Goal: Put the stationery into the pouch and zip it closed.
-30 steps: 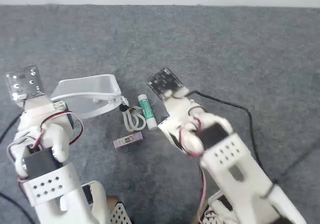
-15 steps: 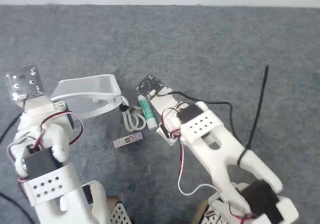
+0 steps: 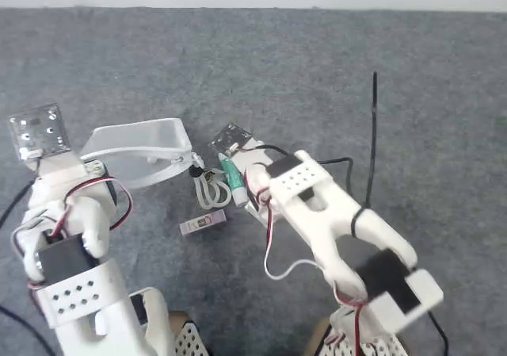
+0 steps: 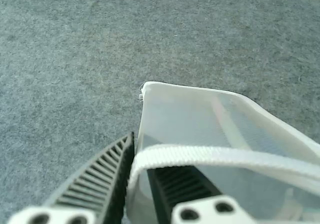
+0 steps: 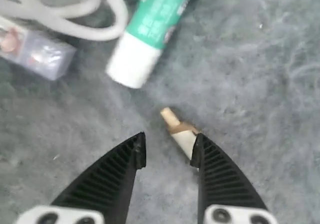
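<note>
Lying between half-open jaws of right gripper (image 5: 168, 140): small tan-banded stub (image 5: 179, 130), long axis slanted across gap; left gripper (image 4: 141, 156) jaws pinching pouch (image 4: 210, 129) rim.

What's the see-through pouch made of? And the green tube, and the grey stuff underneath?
The pouch looks like thin frosted plastic or fine mesh, see-through, with a woven white fabric band at its rim. The green tube seems smooth hard plastic, with a slightly shiny label and white end. The grey cover looks like felt or carpet: fuzzy, with loose fibres.
</note>
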You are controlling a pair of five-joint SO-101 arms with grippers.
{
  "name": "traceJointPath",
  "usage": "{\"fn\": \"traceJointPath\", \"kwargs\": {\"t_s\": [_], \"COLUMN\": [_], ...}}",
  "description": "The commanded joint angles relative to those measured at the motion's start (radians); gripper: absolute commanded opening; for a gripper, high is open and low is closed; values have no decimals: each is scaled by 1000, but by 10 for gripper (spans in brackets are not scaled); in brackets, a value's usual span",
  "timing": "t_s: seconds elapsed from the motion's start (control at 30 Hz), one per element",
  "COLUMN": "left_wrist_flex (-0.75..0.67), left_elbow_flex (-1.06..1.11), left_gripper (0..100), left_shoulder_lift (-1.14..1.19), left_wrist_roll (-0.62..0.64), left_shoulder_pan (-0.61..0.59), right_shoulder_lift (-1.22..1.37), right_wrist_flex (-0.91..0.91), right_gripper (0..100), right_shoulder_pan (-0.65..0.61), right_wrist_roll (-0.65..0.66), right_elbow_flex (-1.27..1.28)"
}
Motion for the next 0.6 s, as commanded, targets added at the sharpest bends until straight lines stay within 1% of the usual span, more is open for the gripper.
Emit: {"fn": "traceJointPath", "kwargs": {"t_s": [0.0,0.03,0.13,0.2,0.3,0.37,0.57], "left_wrist_flex": [-35,-35,-35,-35,-35,-35,-35], "left_elbow_flex": [-12,-12,-12,-12,-12,-12,-12], "left_gripper": [12,12,12,12,12,12,12], "left_shoulder_lift": [-3,-3,-3,-3,-3,-3,-3], "left_wrist_roll": [8,8,8,8,6,6,5], "left_shoulder_pan": [0,0,0,0,0,0,0], "right_shoulder_lift": [41,62,110,128,134,125,30], "right_wrist_flex": [-10,-10,-10,-10,-12,-12,-1], "right_gripper": [144,144,128,76,1,13,6], "right_shoulder_pan": [54,65,81,76,71,77,81], "right_wrist_roll": [12,23,114,146,150,150,146], "right_elbow_flex": [-101,-117,-132,-132,-132,-132,-107]}}
